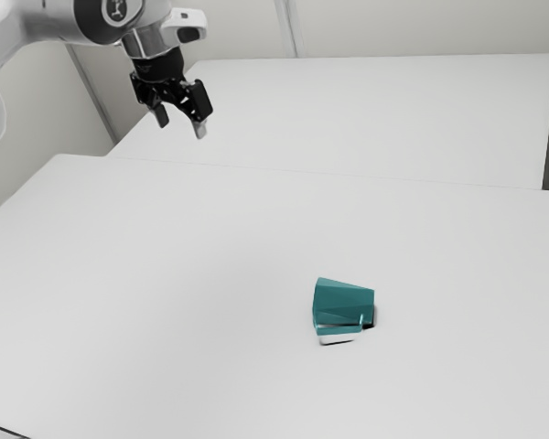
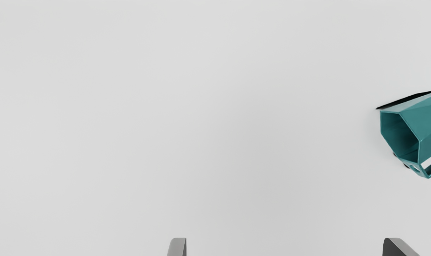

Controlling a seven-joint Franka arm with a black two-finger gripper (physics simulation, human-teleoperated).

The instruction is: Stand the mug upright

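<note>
White bench (image 1: pixel 165 302) supports teal mug (image 1: pixel 344 302), on its side, exterior view's lower right; claw (image 1: pixel 181 125) at upper left, fingers apart.

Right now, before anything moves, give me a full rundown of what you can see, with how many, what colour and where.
Mug: one, teal, lying on its side on the table.
Table: one, white, under the mug.
Pale surface: one, white, beyond the table in the exterior view.
Walls: at least two, pale grey, behind.
Arm: one, white and black, exterior view's upper left.
Tool: one, mostly black, two fingers apart, above the surfaces, away from the mug.
</note>
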